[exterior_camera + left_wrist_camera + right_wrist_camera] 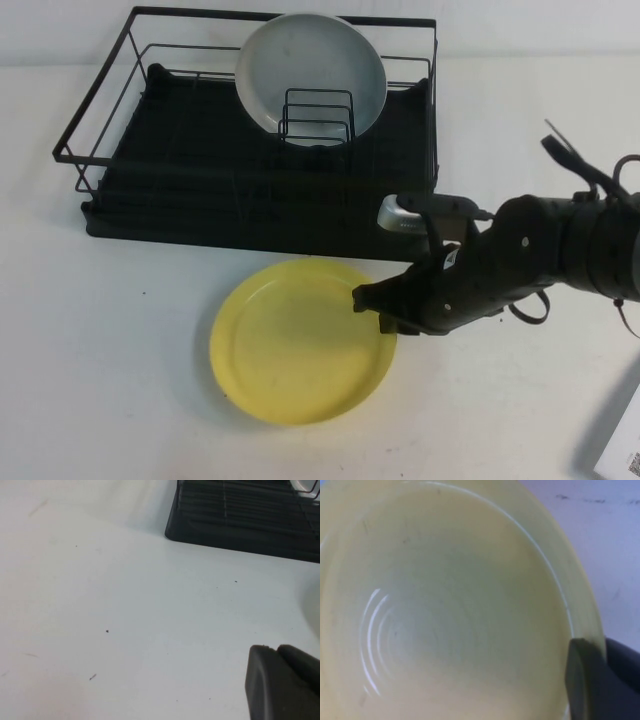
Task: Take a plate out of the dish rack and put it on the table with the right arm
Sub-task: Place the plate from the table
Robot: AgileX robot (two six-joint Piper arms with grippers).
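Right gripper [372,310] sits at the yellow plate's [300,340] right rim, and its body hides that stretch of rim. The right wrist view cuts the plate off on three sides. Left gripper [282,680] shows only as a dark corner, cropped. The grey plate [310,75] is partly screened by the rack's wire dividers [316,115].

My left gripper [285,685] shows only as a dark, blunt piece at the frame's edge, hanging over the white desk [125,610], which carries a few small dark specks and scuffs. Well apart from it, the black corner of the rack [240,520] sits on the desk, its ribbed tray base and some thin wires in sight.
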